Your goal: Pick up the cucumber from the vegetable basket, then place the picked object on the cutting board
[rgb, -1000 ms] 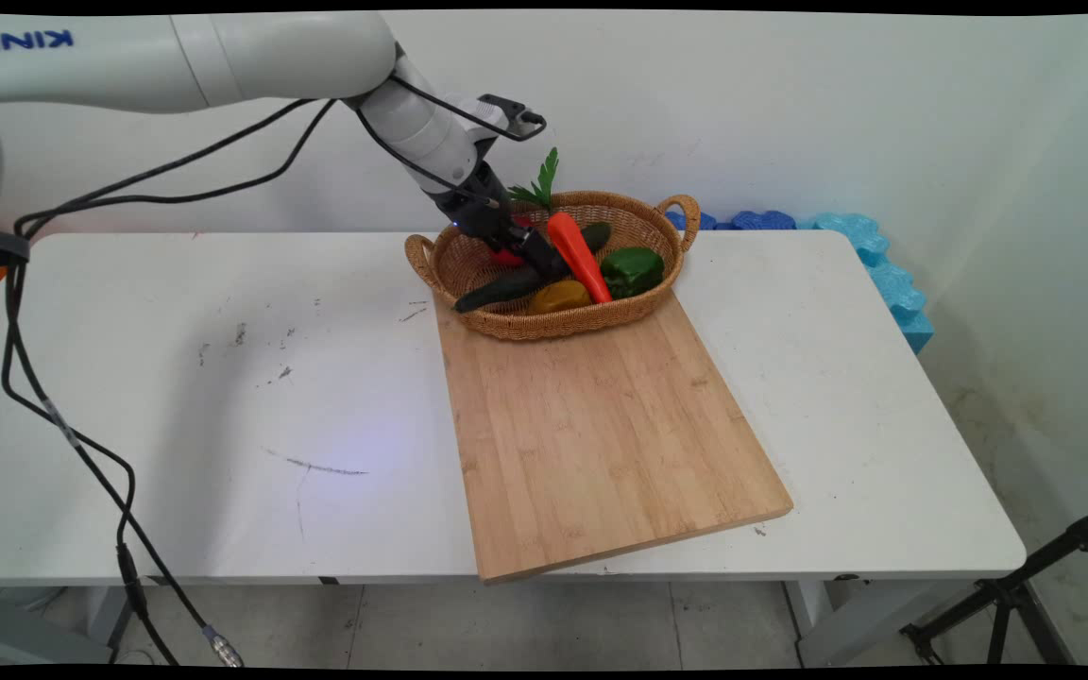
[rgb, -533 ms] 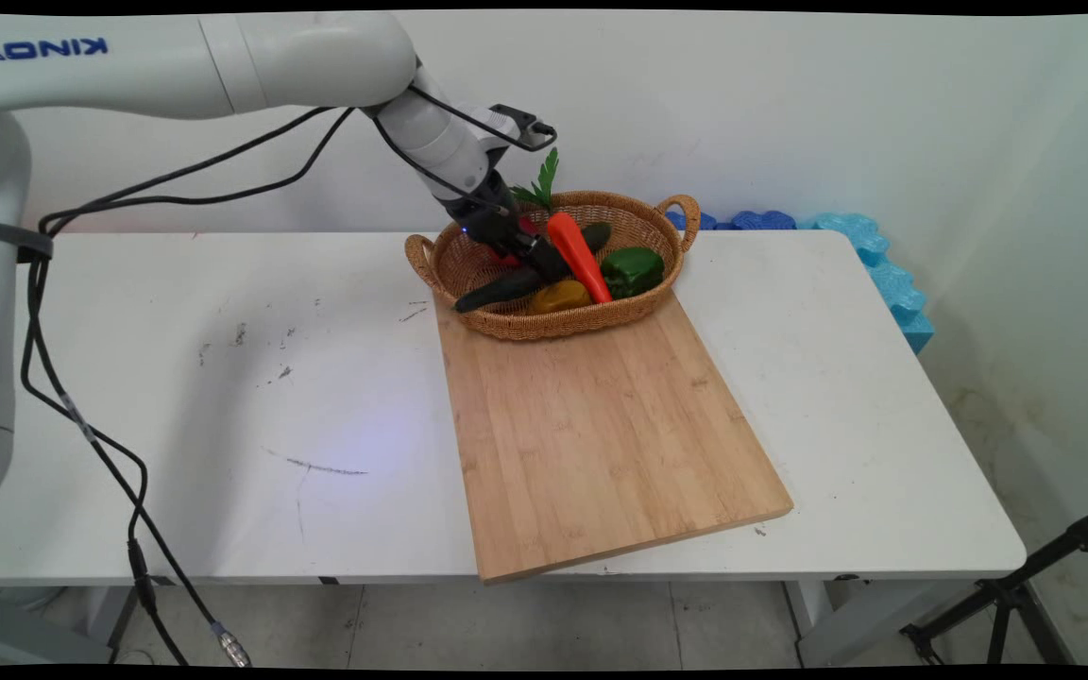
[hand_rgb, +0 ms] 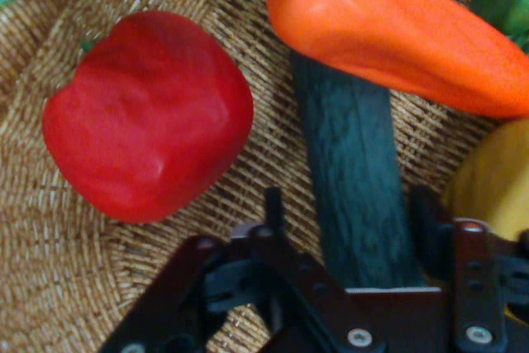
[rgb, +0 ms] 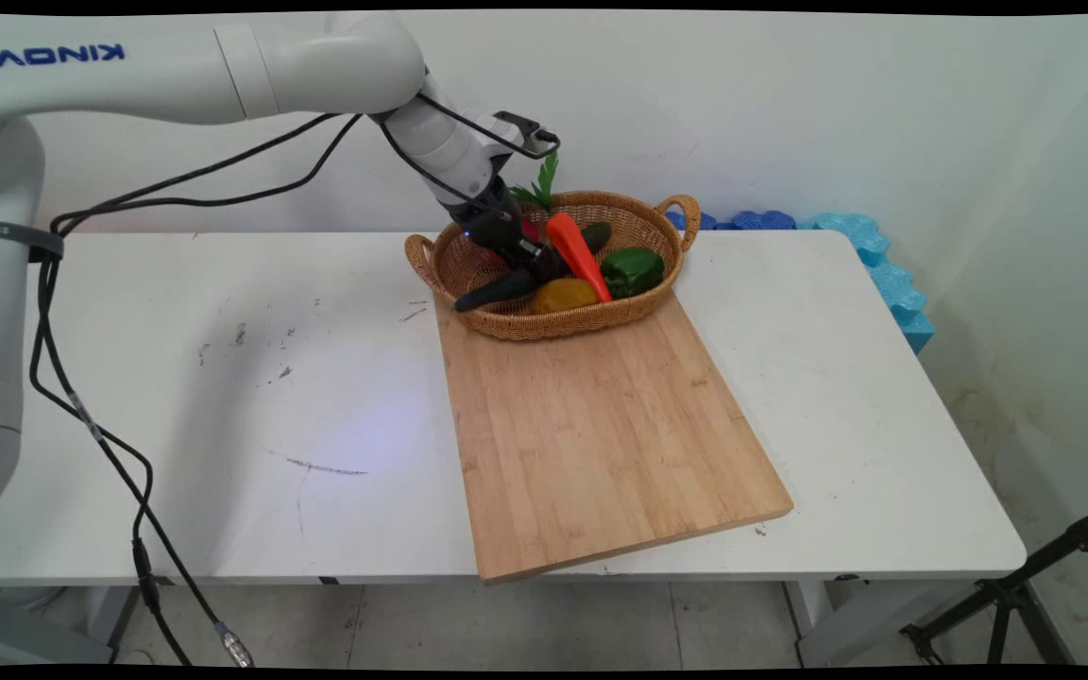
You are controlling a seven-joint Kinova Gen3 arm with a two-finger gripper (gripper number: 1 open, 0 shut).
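White table (rgb: 223, 378) with scuff marks. Wooden board (rgb: 601, 434) lies on it, near corner over the table's front edge. Wicker basket (rgb: 506, 326) with two handles sits on the board's far end. In the basket: a dark cucumber (rgb: 492, 293), its end sticking out over the left rim; an orange carrot (rgb: 577, 253) lying across the cucumber, green leaves (rgb: 544, 184) at the back; a green pepper (rgb: 632, 269) to the right; a yellow pepper (rgb: 561, 296) at the front; a red pepper (hand_rgb: 149, 117) beside the cucumber. Blue foam (rgb: 884, 264) runs along the wall behind the table's right end. Black tripod (rgb: 1026, 590) on the floor, lower right.
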